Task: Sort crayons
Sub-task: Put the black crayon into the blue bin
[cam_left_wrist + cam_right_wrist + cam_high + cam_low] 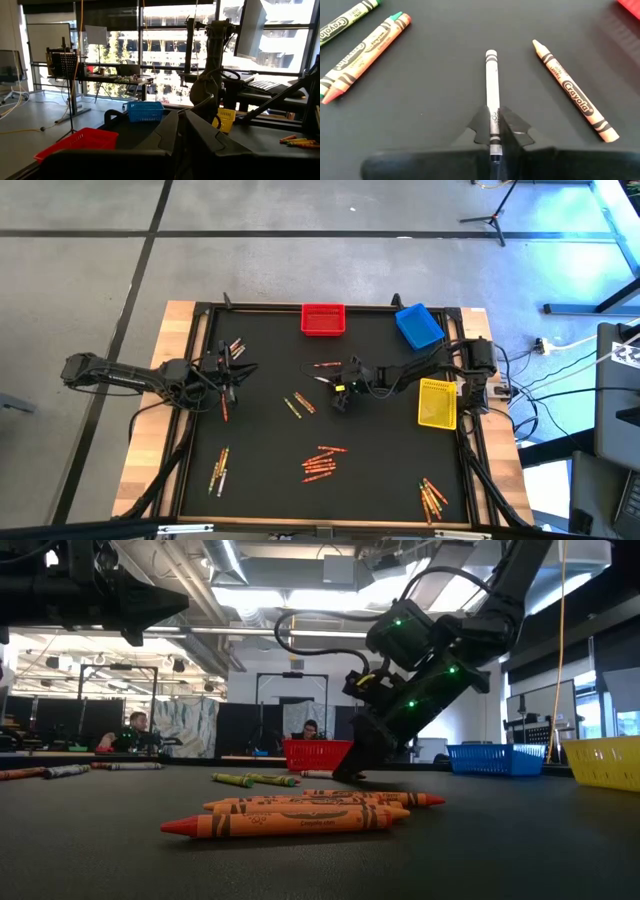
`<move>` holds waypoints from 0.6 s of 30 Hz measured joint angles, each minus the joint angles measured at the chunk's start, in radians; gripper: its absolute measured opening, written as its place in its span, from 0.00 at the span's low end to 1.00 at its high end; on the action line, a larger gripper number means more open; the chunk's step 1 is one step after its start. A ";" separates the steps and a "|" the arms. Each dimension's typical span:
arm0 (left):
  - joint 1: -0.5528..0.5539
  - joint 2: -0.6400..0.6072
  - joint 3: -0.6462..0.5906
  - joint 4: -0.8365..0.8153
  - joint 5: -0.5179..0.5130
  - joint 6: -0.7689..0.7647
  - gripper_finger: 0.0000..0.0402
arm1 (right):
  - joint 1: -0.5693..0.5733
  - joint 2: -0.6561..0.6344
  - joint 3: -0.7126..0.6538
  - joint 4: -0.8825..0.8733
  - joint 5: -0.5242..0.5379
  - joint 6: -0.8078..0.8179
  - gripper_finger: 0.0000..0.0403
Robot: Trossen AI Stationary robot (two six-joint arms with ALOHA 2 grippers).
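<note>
Crayons lie scattered in small groups on the black mat [270,480]: one group at the near middle [320,463], one at the near right [432,498], one at the near left [219,470]. My right gripper [494,125] is at the mat's middle [339,400], slanting down and shut on a grey crayon [492,85]. A peach crayon [575,97] lies beside it. My left gripper [228,375] waits shut above the mat's left side, near a few crayons [236,348]. My right gripper pinches the grey crayon between its two fingers, on its two long sides near its near end [493,117]. The fingers slant down from the table's right and run along the crayon. The crayon's far end [491,54] points away from the gripper, low over the mat or on it.
A red bin [323,319] stands at the far edge, a blue bin [418,326] at the far right, and a yellow bin [437,402] at the right edge. Orange and green crayons [365,52] lie close to the right gripper. People sit in the room beyond the table.
</note>
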 joint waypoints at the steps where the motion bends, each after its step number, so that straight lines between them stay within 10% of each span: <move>1: 0.000 0.000 0.000 0.001 0.000 0.000 0.06 | 0.000 0.000 0.000 0.000 -0.002 -0.002 0.06; 18: 0.000 0.000 0.000 -0.005 0.002 -0.026 0.06 | 0.002 -0.270 -0.006 -0.284 0.109 -0.081 0.05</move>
